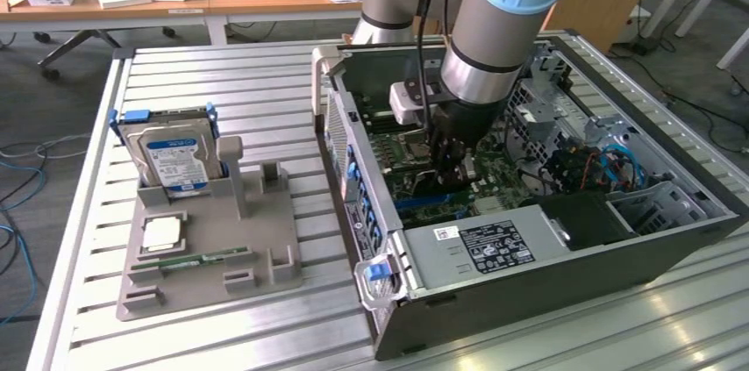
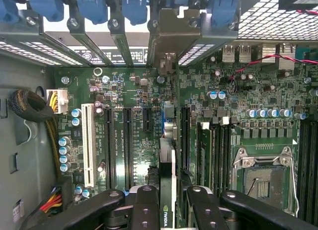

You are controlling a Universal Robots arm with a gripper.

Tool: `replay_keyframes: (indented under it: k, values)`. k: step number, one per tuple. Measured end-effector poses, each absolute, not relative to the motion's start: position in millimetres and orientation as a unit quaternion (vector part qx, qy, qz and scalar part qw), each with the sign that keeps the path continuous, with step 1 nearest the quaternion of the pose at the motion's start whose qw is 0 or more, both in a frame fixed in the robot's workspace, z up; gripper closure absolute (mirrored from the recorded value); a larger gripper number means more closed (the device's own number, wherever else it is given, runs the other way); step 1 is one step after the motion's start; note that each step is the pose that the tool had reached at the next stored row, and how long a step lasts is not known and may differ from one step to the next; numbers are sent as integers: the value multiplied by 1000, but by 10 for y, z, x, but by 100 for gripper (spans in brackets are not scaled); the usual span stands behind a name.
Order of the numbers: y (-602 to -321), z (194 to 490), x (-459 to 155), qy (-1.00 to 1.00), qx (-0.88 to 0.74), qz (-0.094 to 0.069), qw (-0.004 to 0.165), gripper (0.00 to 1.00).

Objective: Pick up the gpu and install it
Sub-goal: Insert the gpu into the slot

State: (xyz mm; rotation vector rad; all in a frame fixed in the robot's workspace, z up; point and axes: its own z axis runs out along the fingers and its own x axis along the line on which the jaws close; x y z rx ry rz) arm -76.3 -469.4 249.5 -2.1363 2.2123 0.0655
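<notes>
Across the slatted metal table [image 1: 210, 336], an open dark grey computer case [image 1: 527, 301] on its side, its far corner cut off at the exterior view's right. Hanging down into it, the grey and light-blue robot arm [image 1: 492, 29], upper part out of frame, blocking much of the green motherboard [image 2: 139, 91] from outside. Only a strip of bare table between the case and the grey plastic fixture tray [image 1: 199, 239] toward the exterior view's left, with a boxy silver hard drive with a blue-white label [image 1: 175, 156] standing in it and a narrow green memory stick [image 1: 193, 259] lying flat. Inside the case, tight quarters: silver power supply box [image 1: 480, 244] just beside the black gripper [image 1: 445, 180]. From outside, hard to make out anything between the fingers [image 2: 144, 200]. From the wrist, seen edge-on, the thin green gpu card with black cooler [image 2: 167, 155], clamped between those half-closed fingers, upright over the motherboard among the long black slots. Impossible to tell whether seated in a slot.
</notes>
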Motion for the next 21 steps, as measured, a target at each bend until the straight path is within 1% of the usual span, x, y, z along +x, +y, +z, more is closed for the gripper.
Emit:
replay_keyframes:
  k: [21]
  values:
    - [-4697, 2494, -768, 712, -701, 22, 33, 74]
